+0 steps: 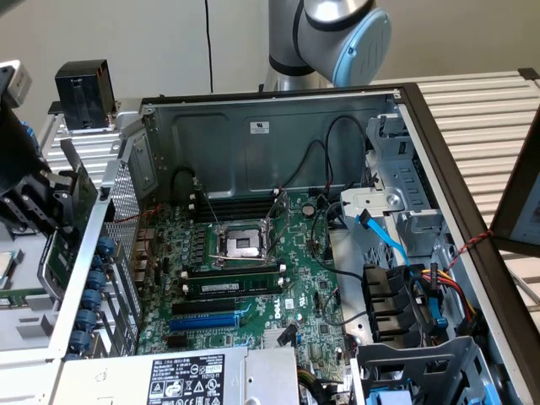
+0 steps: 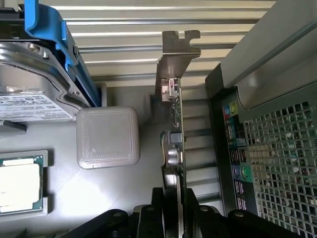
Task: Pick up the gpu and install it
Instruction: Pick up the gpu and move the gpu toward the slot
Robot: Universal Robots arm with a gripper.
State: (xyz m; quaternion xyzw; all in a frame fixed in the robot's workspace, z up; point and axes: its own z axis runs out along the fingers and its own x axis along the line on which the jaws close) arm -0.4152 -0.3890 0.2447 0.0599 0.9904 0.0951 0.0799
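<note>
The gpu (image 2: 176, 144) shows edge-on in the wrist view as a thin green board with a silver bracket (image 2: 177, 54) at its far end. My gripper (image 2: 174, 212) is shut on it, a black finger pressing each face. In the exterior view the gripper (image 1: 40, 198) holds the gpu (image 1: 59, 249) upright at the exterior view's left, just outside the case's perforated rear wall (image 1: 126, 253). Inside the case lies the green motherboard (image 1: 253, 278) with a blue expansion slot (image 1: 202, 322) near its front.
Beneath the gripper, a hard drive in a blue caddy (image 2: 39, 94), a processor chip (image 2: 17, 183) and a white square pad (image 2: 108, 137) rest on a grey tray. A black boxy block (image 1: 83, 93) stands behind the case. Cables and drive bays (image 1: 405, 295) crowd the exterior view's right side.
</note>
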